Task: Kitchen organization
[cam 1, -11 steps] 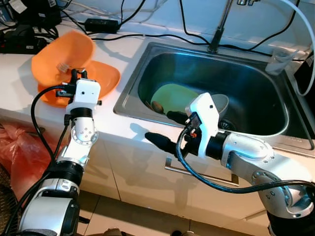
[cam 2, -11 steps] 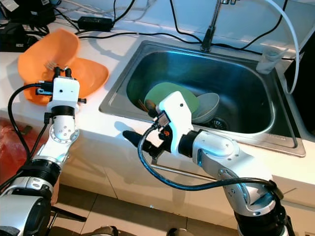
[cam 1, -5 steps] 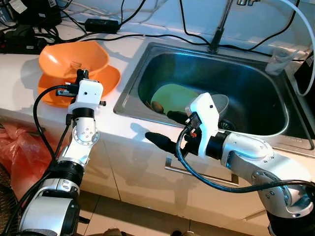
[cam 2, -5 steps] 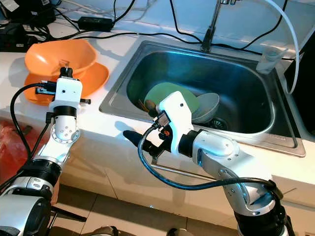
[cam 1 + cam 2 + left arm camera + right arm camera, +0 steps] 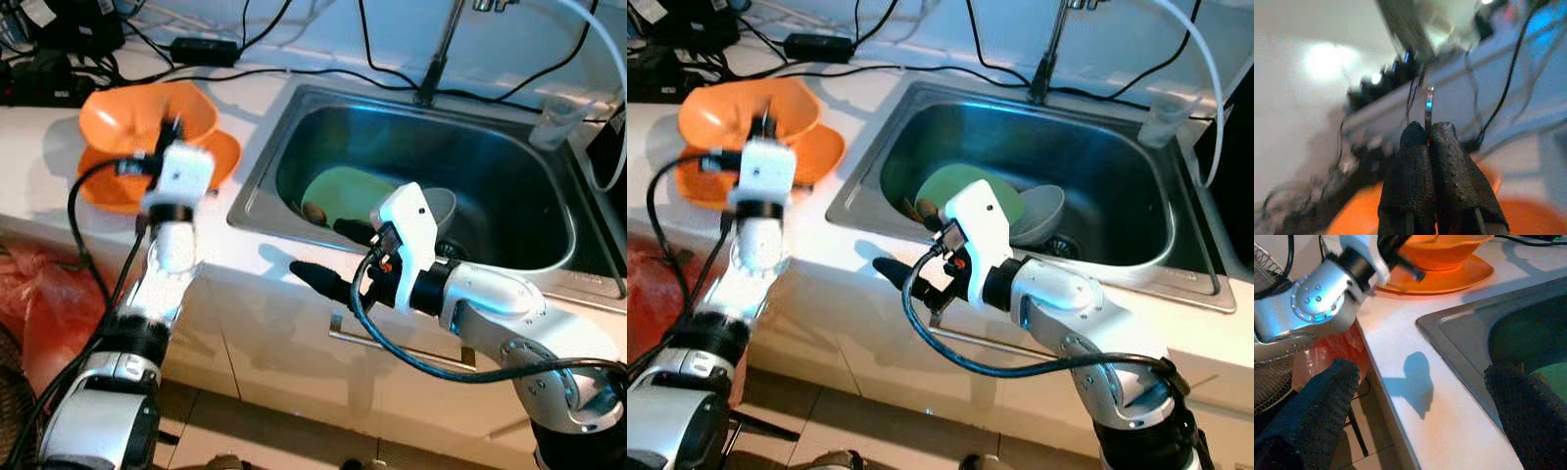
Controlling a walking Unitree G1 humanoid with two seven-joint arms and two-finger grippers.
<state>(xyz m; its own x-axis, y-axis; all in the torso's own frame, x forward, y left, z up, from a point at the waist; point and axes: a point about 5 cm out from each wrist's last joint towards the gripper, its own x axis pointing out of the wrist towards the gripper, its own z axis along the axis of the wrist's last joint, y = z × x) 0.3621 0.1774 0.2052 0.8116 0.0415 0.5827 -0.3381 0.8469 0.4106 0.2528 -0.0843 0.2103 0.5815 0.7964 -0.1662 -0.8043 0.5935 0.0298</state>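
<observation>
The orange bowl (image 5: 147, 116) is sitting on the orange plate (image 5: 217, 162) on the white counter (image 5: 39, 166), left of the sink (image 5: 294, 122). The left gripper (image 5: 1427, 134) is hovering just above the bowl – fingers pressed together, holding a thin metal utensil. The right gripper (image 5: 1420, 396) is hanging over the counter edge – fingers wide apart, empty. A green plate (image 5: 345, 191) is lying in the sink.

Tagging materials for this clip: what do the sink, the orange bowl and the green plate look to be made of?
Sink: brushed stainless steel, judging by its grey metallic sheen and soft reflections. Orange bowl: probably plastic, with uniform bright colour and a smooth, slightly glossy surface. Green plate: likely plastic or melamine, matte pale green; glazed ceramic cannot be ruled out.
</observation>
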